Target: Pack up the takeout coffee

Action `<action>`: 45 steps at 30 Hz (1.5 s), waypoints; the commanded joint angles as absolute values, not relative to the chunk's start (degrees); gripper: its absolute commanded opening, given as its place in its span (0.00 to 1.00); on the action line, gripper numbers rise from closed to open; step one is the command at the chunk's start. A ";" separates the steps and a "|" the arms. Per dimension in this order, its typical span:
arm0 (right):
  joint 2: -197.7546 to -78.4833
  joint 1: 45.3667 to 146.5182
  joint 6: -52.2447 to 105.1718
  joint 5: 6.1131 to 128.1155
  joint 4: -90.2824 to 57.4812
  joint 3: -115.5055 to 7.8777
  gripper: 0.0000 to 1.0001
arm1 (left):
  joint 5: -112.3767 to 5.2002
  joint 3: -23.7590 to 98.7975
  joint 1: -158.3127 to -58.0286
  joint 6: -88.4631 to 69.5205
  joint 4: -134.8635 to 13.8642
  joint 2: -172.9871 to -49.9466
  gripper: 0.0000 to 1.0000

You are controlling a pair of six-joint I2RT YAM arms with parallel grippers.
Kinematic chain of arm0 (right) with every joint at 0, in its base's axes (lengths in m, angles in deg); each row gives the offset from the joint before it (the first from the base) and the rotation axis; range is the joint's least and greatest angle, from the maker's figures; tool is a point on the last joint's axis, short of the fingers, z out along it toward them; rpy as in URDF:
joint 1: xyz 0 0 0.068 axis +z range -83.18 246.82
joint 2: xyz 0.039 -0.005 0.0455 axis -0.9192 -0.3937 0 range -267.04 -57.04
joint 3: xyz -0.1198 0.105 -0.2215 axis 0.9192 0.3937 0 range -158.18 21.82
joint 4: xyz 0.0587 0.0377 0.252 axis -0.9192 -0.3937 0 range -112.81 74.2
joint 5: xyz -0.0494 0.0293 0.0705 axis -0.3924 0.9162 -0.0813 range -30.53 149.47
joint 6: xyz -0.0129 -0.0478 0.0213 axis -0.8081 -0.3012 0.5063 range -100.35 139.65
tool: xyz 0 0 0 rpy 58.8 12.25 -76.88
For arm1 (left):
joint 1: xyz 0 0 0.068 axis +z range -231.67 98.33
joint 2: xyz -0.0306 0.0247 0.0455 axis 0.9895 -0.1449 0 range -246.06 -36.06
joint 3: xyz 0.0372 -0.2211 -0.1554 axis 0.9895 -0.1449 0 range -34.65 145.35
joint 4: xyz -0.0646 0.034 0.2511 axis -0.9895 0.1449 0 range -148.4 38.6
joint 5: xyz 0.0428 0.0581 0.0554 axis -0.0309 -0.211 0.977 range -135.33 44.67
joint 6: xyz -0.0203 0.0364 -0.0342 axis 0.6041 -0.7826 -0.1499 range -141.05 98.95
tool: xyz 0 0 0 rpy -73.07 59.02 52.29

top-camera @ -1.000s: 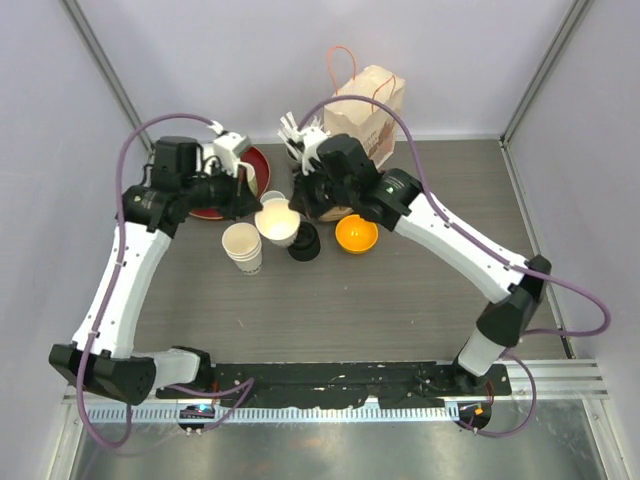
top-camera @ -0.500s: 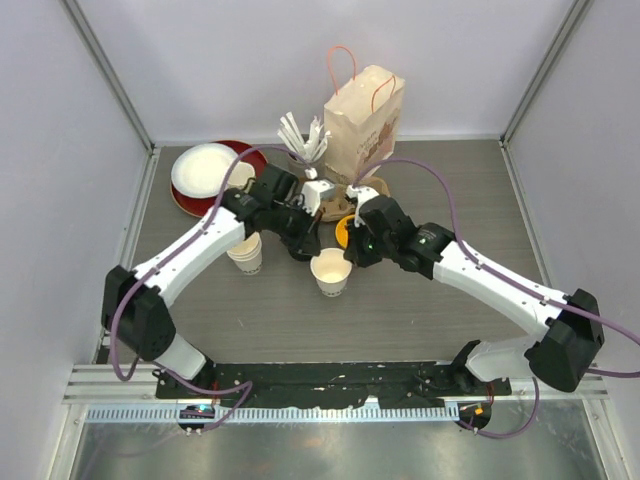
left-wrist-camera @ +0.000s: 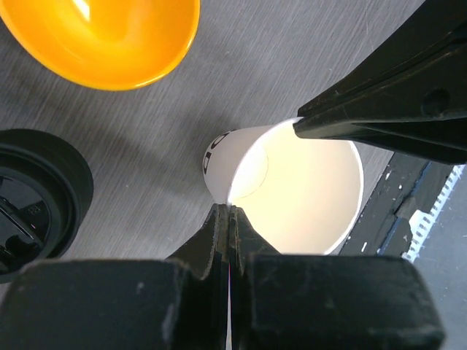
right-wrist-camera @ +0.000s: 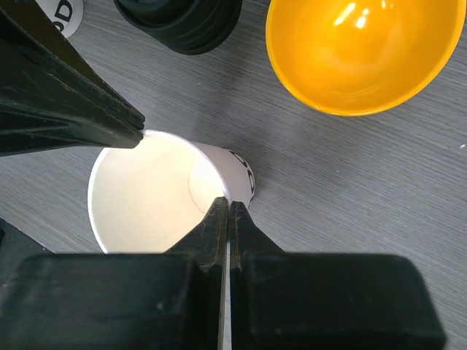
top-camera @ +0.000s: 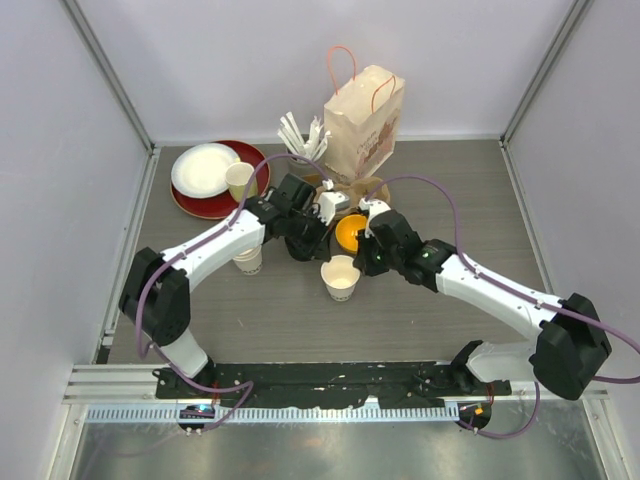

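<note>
1. Plates (top-camera: 200,168) sit at the table's 10 o'clock. Cup stack (top-camera: 247,264) is at 9 o'clock of the open paper cup (top-camera: 341,277), partly under the left arm.
2. Left gripper (left-wrist-camera: 230,219): jaws pinched tight on the paper cup's rim, 10 o'clock side.
3. Paper cup: upright, no lid, mid-table. Black lids (top-camera: 301,246) are at its 10 o'clock and the orange bowl (top-camera: 350,233) at 12, both near but apart.
4. Right gripper (right-wrist-camera: 227,209): clamped on the same rim, 2 o'clock side.
5. Paper bag (top-camera: 365,120) stands upright at the table's 12 o'clock, back edge.
</note>
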State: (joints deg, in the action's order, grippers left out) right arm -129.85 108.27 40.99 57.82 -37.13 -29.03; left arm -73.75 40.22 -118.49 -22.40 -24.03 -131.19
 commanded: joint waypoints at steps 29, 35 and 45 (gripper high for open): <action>-141.84 111.02 33.98 52.70 -38.13 -57.71 0.77 | -49.99 48.25 -93.28 -31.51 -2.58 -115.16 0.78; -151.76 114.63 34.85 56.91 -35.67 -66.59 0.77 | -47.61 44.45 -91.60 -31.43 -7.59 -117.36 0.58; -156.62 115.51 36.08 60.70 -33.47 -68.27 0.75 | -49.19 43.49 -91.51 -31.77 -8.73 -122.10 0.39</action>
